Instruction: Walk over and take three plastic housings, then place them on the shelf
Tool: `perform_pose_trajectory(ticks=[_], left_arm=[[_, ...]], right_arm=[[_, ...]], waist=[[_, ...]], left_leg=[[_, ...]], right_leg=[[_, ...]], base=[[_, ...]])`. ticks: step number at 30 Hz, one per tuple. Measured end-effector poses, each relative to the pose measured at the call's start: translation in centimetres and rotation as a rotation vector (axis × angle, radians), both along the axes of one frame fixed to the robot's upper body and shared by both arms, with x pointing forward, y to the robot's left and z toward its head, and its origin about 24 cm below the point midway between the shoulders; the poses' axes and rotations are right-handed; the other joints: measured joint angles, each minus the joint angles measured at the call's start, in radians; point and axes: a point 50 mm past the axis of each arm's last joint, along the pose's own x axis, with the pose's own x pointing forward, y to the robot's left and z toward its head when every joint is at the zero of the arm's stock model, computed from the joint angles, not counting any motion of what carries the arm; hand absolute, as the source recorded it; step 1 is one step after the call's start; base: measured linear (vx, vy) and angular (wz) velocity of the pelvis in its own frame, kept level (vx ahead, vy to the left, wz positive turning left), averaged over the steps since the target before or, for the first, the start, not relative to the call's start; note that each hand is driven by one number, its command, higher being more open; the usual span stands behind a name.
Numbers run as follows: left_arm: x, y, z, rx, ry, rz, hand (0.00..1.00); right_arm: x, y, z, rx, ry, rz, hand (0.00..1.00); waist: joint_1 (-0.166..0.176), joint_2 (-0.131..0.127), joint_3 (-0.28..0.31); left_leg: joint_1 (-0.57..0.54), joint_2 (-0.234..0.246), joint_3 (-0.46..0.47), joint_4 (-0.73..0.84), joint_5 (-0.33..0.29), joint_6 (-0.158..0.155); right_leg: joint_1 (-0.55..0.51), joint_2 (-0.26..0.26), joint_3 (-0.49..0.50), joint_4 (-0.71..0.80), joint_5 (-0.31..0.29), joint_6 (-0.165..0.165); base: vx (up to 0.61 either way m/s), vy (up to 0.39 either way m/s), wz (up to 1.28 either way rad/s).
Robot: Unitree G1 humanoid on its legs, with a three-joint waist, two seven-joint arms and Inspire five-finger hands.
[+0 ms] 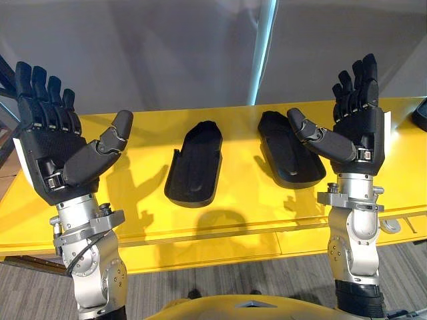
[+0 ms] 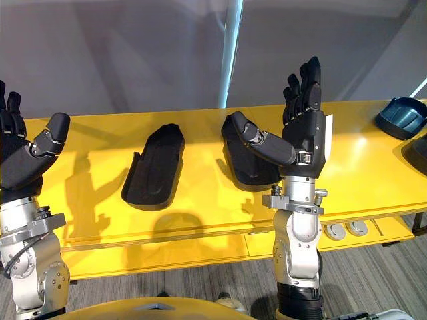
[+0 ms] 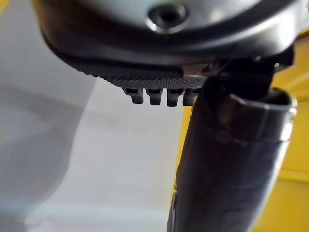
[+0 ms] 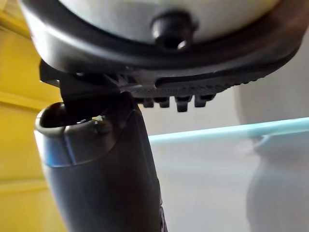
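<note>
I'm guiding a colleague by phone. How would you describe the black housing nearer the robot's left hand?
Find the long yellow table; two black housings lie on it between the raised hands. The left housing lies fully in view, nearer the left hand, while the right housing is partly covered by the thumb of the right hand.
</note>
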Motion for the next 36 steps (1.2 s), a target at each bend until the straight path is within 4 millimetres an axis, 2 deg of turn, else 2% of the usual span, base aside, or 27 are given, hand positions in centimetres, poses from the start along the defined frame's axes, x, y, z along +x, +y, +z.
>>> perform_pose_trajectory(ticks=[4, 7, 10, 14, 19, 21, 25, 32, 36], left_arm=[[0.0, 0.0, -0.1, 0.0, 0.003, 0.0, 1.0], [-0.5, 0.1, -0.6, -0.003, 0.039, 0.01, 1.0], [-1.0, 0.4, -1.2, -0.026, 0.074, 0.042, 1.0], [-0.8, 0.3, -1.6, -0.015, 0.12, 0.061, 1.0], [-0.7, -0.1, -2.8, 0.022, 0.242, 0.032, 1.0], [-0.5, -0.2, -3.0, 0.036, 0.261, 0.002, 1.0], [-0.7, -0.4, -3.7, 0.077, 0.319, -0.066, 1.0], [-0.1, -1.2, -7.8, 0.046, 0.565, -0.197, 1.0], [-0.5, -2.0, -9.0, 0.038, 0.645, -0.274, 1.0]], right_arm=[[-0.1, 0.0, -0.1, 0.001, 0.005, 0.0, 1.0], [-0.5, 0.0, -1.0, -0.002, 0.04, 0.02, 1.0], [-0.7, 0.6, -1.6, 0.038, 0.064, 0.107, 1.0], [-0.5, 2.8, -2.0, 0.087, 0.073, 0.306, 1.0], [-0.1, 5.4, -2.1, 0.03, 0.095, 0.497, 1.0], [0.8, 5.5, -2.1, 0.002, 0.103, 0.518, 1.0], [2.1, 5.8, -2.4, 0.043, 0.142, 0.545, 1.0], [3.3, 6.6, -3.4, 0.095, 0.234, 0.534, 1.0], [4.0, 6.7, -4.4, 0.115, 0.304, 0.504, 1.0]], waist=[[-0.001, 0.0, 0.0], [0.0, -0.003, 0.003], [0.004, -0.008, 0.013], [0.006, -0.021, 0.052], [0.031, -0.022, 0.054], [0.051, -0.023, 0.056], [0.059, -0.021, 0.058], [0.078, -0.018, 0.077], [0.078, -0.014, 0.08]], left_leg=[[0.002, 0.0, 0.002, 0.0, 0.0, 0.0], [0.01, 0.001, 0.013, 0.004, -0.001, -0.001], [0.01, 0.003, 0.036, 0.004, -0.008, -0.003], [0.01, 0.002, 0.05, 0.003, -0.015, -0.008], [-0.005, 0.002, 0.02, 0.004, -0.009, -0.004], [-0.006, 0.002, 0.006, 0.005, -0.002, 0.003], [-0.003, 0.001, -0.018, 0.005, 0.0, 0.003], [-0.023, -0.003, -0.027, 0.044, -0.016, 0.002], [-0.024, 0.0, -0.032, 0.054, -0.02, -0.001]], right_leg=[[-0.001, 0.0, 0.002, 0.001, 0.0, 0.0], [-0.001, 0.001, 0.015, 0.003, 0.0, 0.0], [-0.02, 0.001, 0.047, 0.019, -0.002, -0.002], [-0.037, -0.001, 0.065, 0.038, -0.003, -0.002], [-0.037, -0.002, 0.036, 0.037, -0.006, -0.001], [-0.033, -0.002, 0.03, 0.037, -0.006, -0.001], [-0.016, -0.004, 0.024, 0.037, -0.006, -0.001], [-0.016, -0.016, 0.011, 0.044, -0.024, 0.0], [-0.019, -0.018, 0.007, 0.067, -0.041, -0.004]], base=[[0.0, 0.0, -0.01], [0.0, 0.001, -0.13], [-0.03, 0.013, -0.26], [-0.05, 0.021, -0.14], [0.02, -0.001, 0.16], [0.04, -0.002, 0.24], [0.03, 0.012, 0.22], [-0.01, 0.0, 0.04], [0.0, -0.005, 0.04]])
